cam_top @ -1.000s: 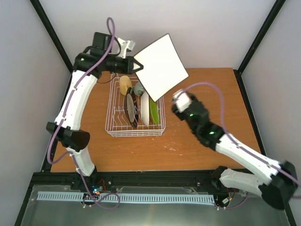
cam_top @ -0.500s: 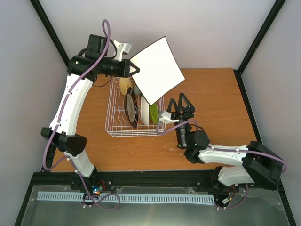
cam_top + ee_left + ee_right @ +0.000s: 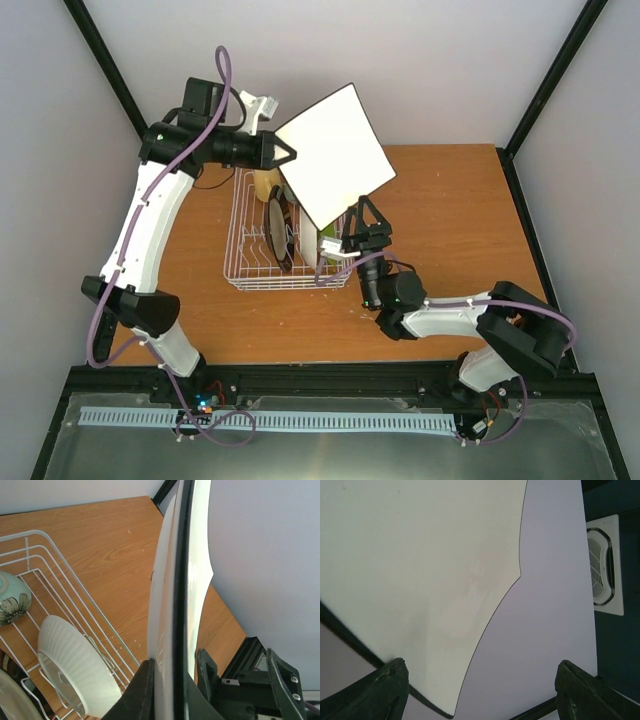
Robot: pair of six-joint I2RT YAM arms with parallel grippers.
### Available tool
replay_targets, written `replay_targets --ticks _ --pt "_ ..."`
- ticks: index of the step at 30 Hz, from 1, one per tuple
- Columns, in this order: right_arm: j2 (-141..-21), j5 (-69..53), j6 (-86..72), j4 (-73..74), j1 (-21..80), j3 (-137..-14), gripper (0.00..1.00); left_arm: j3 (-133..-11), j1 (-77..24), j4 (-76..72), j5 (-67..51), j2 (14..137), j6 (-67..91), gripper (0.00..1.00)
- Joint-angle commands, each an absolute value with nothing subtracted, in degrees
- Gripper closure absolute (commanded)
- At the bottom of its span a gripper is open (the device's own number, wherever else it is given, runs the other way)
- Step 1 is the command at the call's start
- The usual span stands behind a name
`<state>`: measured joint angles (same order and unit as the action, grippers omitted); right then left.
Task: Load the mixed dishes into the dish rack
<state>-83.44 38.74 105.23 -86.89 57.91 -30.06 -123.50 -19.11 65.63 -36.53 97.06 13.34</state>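
Observation:
My left gripper (image 3: 283,155) is shut on one corner of the square white plate (image 3: 335,150) and holds it tilted in the air above the dish rack (image 3: 240,270). The left wrist view shows the plate (image 3: 172,580) edge-on, clamped in the gripper (image 3: 170,695). My right gripper (image 3: 365,222) stands open beside the rack's right side, pointing up under the plate's lower corner. In the right wrist view that corner (image 3: 420,580) hangs between the open fingers (image 3: 375,690), nearer the left one. The rack holds a yellow cup (image 3: 265,183), a dark-rimmed plate (image 3: 280,235), a lime-green plate (image 3: 328,240) and a mint bowl (image 3: 10,597).
A white ribbed plate (image 3: 70,670) stands on edge in the rack below the held plate. Bare wooden table (image 3: 450,220) lies right of the rack. Black frame posts (image 3: 545,90) rise at the back corners.
My right arm has swung in from the right to the rack's side and turned its open gripper up under the plate. The left arm has shifted slightly left with the plate.

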Motion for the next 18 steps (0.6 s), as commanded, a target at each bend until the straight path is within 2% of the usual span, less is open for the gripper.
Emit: replay_targets --ticks 1,11,13,18 --pt "-85.8 36.3 106.2 -95.8 56.2 -33.7 0.21 -123.8 -18.9 57.8 -43.6 90.7 13.5 1.0" --pt "-91.5 34.1 104.3 -95.4 53.0 -39.5 0.22 -121.1 -18.9 57.7 -44.7 87.5 13.8 0.99" --pt "-91.3 35.7 105.3 -96.1 54.4 -38.2 0.22 -122.4 -18.9 58.3 -41.3 88.1 13.3 1.0" --pt "-87.4 38.4 102.3 -96.1 58.6 -31.5 0.22 -124.1 -17.9 57.0 -44.2 89.5 13.9 0.99"
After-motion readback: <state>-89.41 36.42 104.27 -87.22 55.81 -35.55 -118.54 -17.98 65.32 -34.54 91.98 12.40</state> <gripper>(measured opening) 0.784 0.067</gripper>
